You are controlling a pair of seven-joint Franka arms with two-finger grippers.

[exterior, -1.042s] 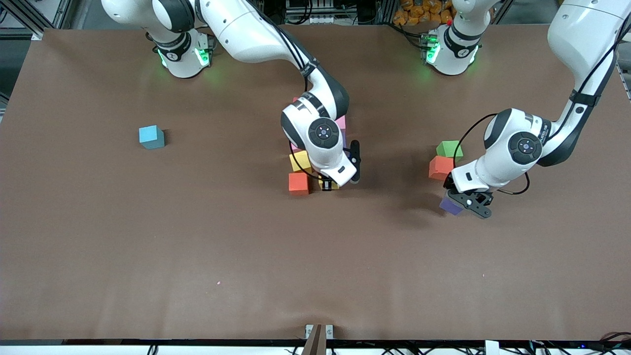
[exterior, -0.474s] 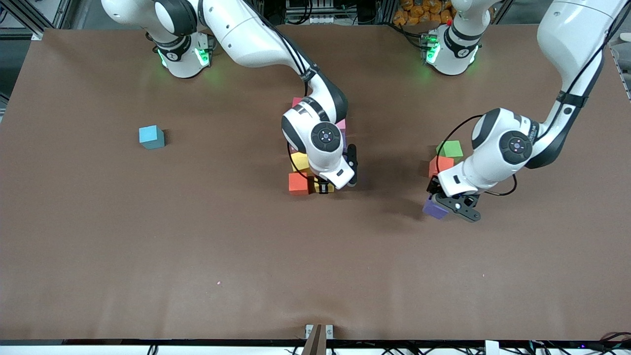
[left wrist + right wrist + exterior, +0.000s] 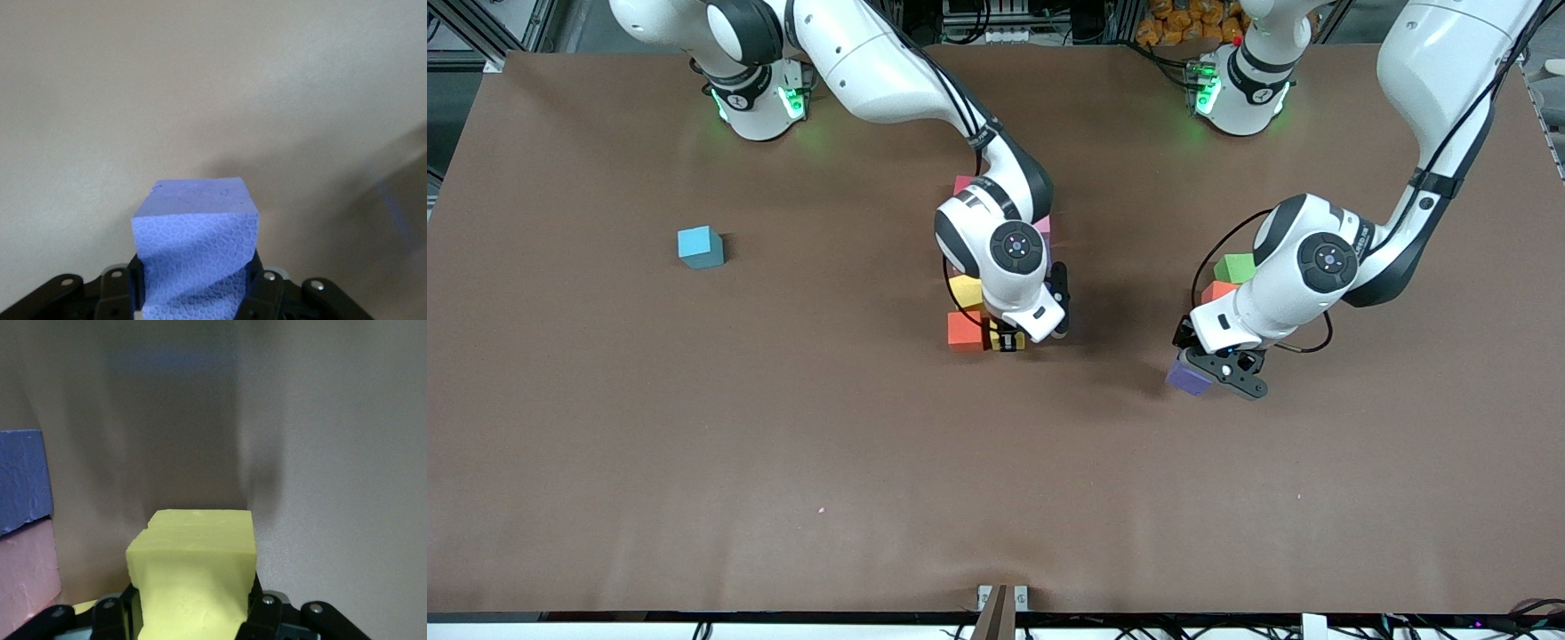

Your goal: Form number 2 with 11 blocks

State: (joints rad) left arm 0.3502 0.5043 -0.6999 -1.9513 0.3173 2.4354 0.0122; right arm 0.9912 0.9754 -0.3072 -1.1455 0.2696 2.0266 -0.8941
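Fingers of the left gripper (image 3: 1221, 367) pinch a purple block (image 3: 1189, 376) of pebble-textured matte foam, square-edged, up in the air over bare brown table (image 3: 783, 444) toward the left arm's end; fingers (image 3: 263, 293) black, with visible screws

Fingers of the right gripper (image 3: 1009, 340) clamp a yellow block (image 3: 193, 583), smooth matte foam, low beside the orange block (image 3: 965, 330) at the near end of the part-built number 2 (image 3: 996, 267). Beside it in the right wrist view: one purple cube (image 3: 23, 480), one pink cube (image 3: 27, 563)

Other items:
- yellow cube (image 3: 965, 290), just above the orange one in the front view
- pink cubes, mostly hidden under the right arm
- light blue block (image 3: 700, 246), alone toward the right arm's end
- red block (image 3: 1218, 292) touching green cube (image 3: 1236, 268), under the left arm

No legible writing or brand marks
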